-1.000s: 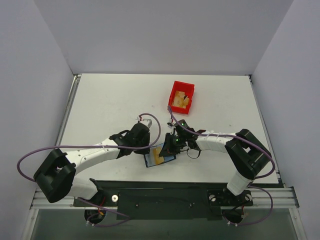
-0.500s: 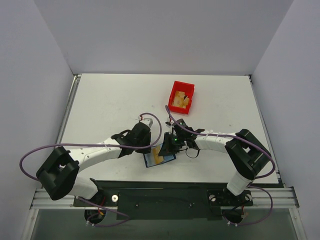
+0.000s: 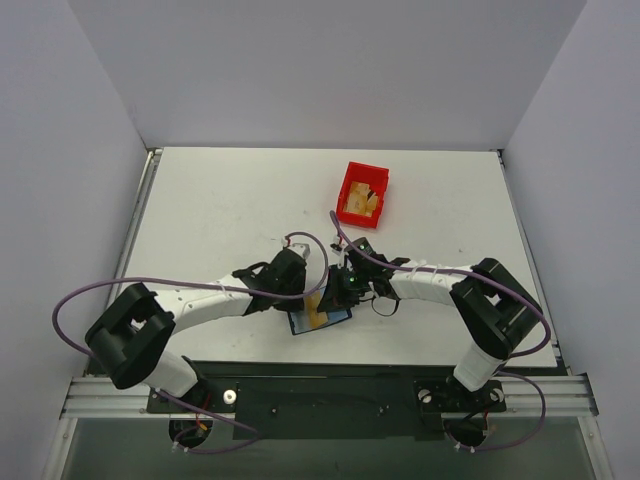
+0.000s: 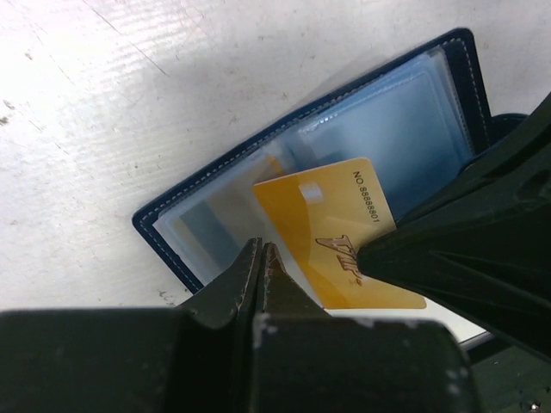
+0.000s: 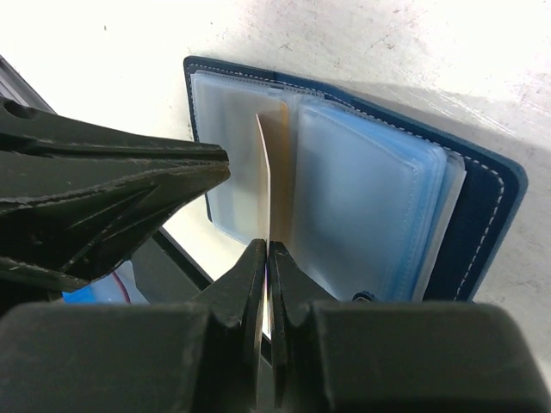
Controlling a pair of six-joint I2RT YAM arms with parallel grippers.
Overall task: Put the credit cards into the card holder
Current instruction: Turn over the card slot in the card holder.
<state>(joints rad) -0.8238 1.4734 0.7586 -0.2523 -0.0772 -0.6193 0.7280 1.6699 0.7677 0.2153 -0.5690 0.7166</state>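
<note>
The open card holder (image 4: 405, 120) has a gold card (image 4: 344, 232) between its clear pockets. The right claw (image 5: 267, 251) pinches that card. The left claw (image 4: 261, 251) sits squeezed closed just left of it.

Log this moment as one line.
card holder: open on table | credit card: held over open holder | right pincer: shut on credit card | left pincer: shut, tips at holder

A robot lab cell: white table (image 3: 220, 200) boxed by plain grey walls (image 3: 330, 70), aluminium mounting rail (image 3: 540, 395)
</note>
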